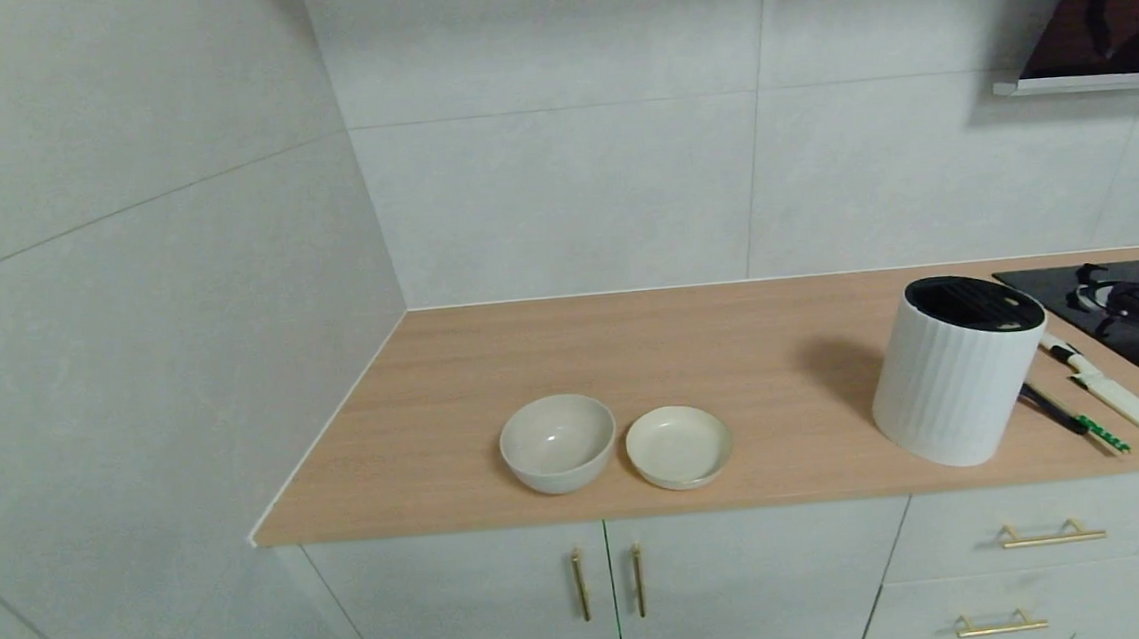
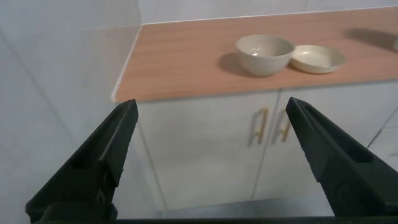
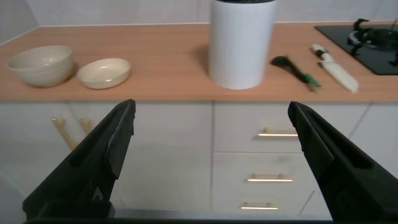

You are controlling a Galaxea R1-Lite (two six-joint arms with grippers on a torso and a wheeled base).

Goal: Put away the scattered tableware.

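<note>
**Starting out: nothing stowed yet**

The left gripper (image 2: 210, 106) and right gripper (image 3: 211, 107) are held wide open and empty before the cabinets (image 2: 205, 149). The bowl (image 1: 557, 443) and shallow dish (image 1: 679, 445) are seen side by side near the counter's (image 1: 691, 341) front. Farther off, a knife (image 1: 1116, 392) and a dark utensil (image 1: 1078, 421) lie beside the ribbed holder (image 1: 956, 371).

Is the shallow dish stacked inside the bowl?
No, the dish sits on the counter next to the bowl, not inside it.
</note>
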